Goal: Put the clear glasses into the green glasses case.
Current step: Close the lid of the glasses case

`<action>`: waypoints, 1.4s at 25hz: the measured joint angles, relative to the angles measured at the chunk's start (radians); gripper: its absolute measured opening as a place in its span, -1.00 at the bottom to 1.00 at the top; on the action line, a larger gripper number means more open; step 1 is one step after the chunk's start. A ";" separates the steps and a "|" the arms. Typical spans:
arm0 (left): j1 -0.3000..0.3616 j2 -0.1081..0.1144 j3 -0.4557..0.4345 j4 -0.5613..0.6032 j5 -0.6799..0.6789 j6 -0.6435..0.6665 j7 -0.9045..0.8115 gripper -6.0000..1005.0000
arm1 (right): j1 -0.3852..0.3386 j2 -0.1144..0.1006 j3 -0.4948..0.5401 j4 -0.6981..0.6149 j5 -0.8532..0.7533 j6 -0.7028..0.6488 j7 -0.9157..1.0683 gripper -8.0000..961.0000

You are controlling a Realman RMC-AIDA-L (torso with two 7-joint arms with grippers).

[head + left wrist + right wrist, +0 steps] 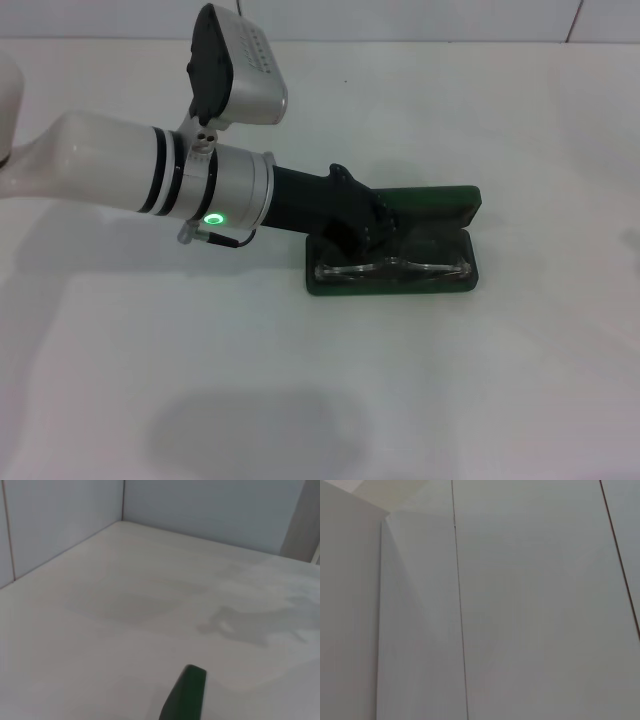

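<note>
White table (480, 380) bears open green glasses case (440, 205) holding clear glasses (395, 266); left gripper (370, 232) fingers unclear.

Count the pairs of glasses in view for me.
1. The clear glasses lie inside the open green glasses case, under the left gripper. The arm covers part of the case, so anything beneath it is hidden.

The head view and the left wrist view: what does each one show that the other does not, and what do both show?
Only the head view shows the left gripper reaching over the open green glasses case, with the clear glasses lying inside it. Only the left wrist view shows the walls that meet at a corner behind the table. Both show the white table and part of the case, which in the wrist view is only a dark green edge.
</note>
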 joint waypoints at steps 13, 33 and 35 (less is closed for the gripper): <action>0.031 0.002 -0.007 0.122 -0.016 0.069 -0.020 -0.69 | -0.008 -0.001 0.006 0.000 0.000 -0.007 0.000 -0.95; 0.016 -0.001 -0.001 0.079 -0.039 -0.095 -0.026 -0.52 | 0.004 0.002 0.001 0.000 -0.012 0.013 0.000 -0.94; 0.008 -0.002 -0.001 0.060 -0.040 -0.104 -0.028 -0.53 | 0.004 0.002 0.001 0.000 -0.012 0.013 0.000 -0.94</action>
